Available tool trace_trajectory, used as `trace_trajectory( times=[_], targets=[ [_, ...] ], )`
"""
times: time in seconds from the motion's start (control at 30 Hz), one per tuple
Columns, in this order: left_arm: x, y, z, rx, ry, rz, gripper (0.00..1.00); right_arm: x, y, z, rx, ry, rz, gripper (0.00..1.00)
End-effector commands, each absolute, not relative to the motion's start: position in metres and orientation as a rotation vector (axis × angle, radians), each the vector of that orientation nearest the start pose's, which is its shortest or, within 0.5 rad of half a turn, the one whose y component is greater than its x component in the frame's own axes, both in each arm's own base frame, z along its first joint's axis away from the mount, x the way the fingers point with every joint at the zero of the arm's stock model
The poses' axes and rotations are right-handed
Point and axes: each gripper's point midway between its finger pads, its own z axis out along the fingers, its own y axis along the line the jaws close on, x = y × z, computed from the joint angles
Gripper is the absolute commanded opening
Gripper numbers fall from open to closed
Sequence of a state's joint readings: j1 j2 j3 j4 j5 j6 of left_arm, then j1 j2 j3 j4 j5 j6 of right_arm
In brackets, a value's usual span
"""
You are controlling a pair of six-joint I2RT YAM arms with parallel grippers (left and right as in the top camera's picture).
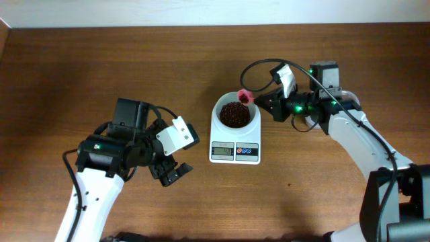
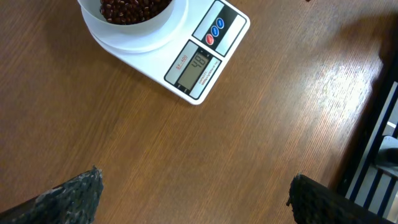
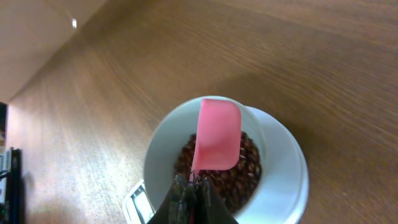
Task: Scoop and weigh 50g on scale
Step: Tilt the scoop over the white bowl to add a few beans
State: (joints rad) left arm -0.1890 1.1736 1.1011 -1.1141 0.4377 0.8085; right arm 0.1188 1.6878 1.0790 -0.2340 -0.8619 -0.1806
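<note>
The white scale (image 1: pixel 235 150) sits mid-table with a round white bowl (image 1: pixel 235 114) of red beans on top. Its display (image 2: pixel 194 68) and its blue and red buttons (image 2: pixel 213 32) show in the left wrist view. My right gripper (image 1: pixel 259 101) is shut on the handle of a pink scoop (image 3: pixel 216 134), which hangs over the bowl's (image 3: pixel 283 168) far rim, above the beans (image 3: pixel 217 171). My left gripper (image 1: pixel 173 173) stands wide open over bare table to the left of the scale, with nothing between its fingertips (image 2: pixel 74 194).
The wooden table (image 1: pixel 316 195) runs out on all sides of the scale. A pale wall strip runs along the far edge (image 1: pixel 201 13). At the lower right sits the right arm's base (image 1: pixel 403 195).
</note>
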Motion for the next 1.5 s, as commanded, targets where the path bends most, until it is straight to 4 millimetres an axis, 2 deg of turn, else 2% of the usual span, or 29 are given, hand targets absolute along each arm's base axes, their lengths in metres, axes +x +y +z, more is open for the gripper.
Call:
trace_trajectory(
  times=[0.0, 0.07, 0.13, 0.63, 0.67, 0.7, 0.73, 0.77, 0.8, 0.93, 1.27, 1.3, 1.33, 1.37, 1.4, 1.43, 1.47],
  targets=[
    [0.234, -0.12, 0.186, 1.365, 2.231, -0.407, 0.99, 0.393, 0.179, 0.145, -0.743, 2.135, 0.929, 0.04],
    [0.234, -0.12, 0.186, 1.365, 2.231, -0.407, 0.99, 0.376, 0.198, 0.165, -0.848, 2.001, 1.101, 0.04],
    [0.234, -0.12, 0.186, 1.365, 2.231, -0.407, 0.99, 0.385, 0.192, 0.156, -0.862, 2.024, 0.978, 0.04],
    [0.234, -0.12, 0.186, 1.365, 2.231, -0.407, 0.99, 0.386, 0.192, 0.156, -0.862, 2.024, 0.978, 0.04],
    [0.234, -0.12, 0.186, 1.365, 2.231, -0.407, 0.99, 0.384, 0.194, 0.158, -0.858, 2.02, 1.004, 0.04],
    [0.234, -0.12, 0.186, 1.365, 2.231, -0.407, 0.99, 0.374, 0.201, 0.168, -0.891, 1.959, 1.107, 0.04],
    [0.234, -0.12, 0.186, 1.365, 2.231, -0.407, 0.99, 0.376, 0.2, 0.167, -0.906, 1.95, 1.075, 0.04],
    [0.234, -0.12, 0.186, 1.365, 2.231, -0.407, 0.99, 0.395, 0.183, 0.147, -0.841, 2.067, 0.872, 0.04],
    [0.234, -0.12, 0.186, 1.365, 2.231, -0.407, 0.99, 0.398, 0.179, 0.142, -0.806, 2.106, 0.839, 0.04],
    [0.234, -0.12, 0.186, 1.365, 2.231, -0.407, 0.99, 0.387, 0.191, 0.155, -0.849, 2.035, 0.968, 0.04],
    [0.234, -0.12, 0.186, 1.365, 2.231, -0.407, 0.99, 0.386, 0.191, 0.155, -0.85, 2.034, 0.974, 0.04],
    [0.234, -0.12, 0.186, 1.365, 2.231, -0.407, 0.99, 0.383, 0.195, 0.16, -0.865, 2.007, 1.018, 0.04],
    [0.234, -0.12, 0.186, 1.365, 2.231, -0.407, 0.99, 0.374, 0.203, 0.173, -0.919, 1.914, 1.11, 0.04],
    [0.234, -0.12, 0.186, 1.365, 2.231, -0.407, 0.99, 0.38, 0.2, 0.167, -0.933, 1.926, 1.034, 0.04],
    [0.234, -0.12, 0.186, 1.365, 2.231, -0.407, 0.99, 0.391, 0.187, 0.147, -0.883, 2.046, 0.875, 0.04],
    [0.234, -0.12, 0.186, 1.365, 2.231, -0.407, 0.99, 0.391, 0.185, 0.14, -0.875, 2.089, 0.833, 0.04],
    [0.234, -0.12, 0.186, 1.365, 2.231, -0.407, 0.99, 0.387, 0.19, 0.141, -0.887, 2.081, 0.864, 0.04]
  ],
)
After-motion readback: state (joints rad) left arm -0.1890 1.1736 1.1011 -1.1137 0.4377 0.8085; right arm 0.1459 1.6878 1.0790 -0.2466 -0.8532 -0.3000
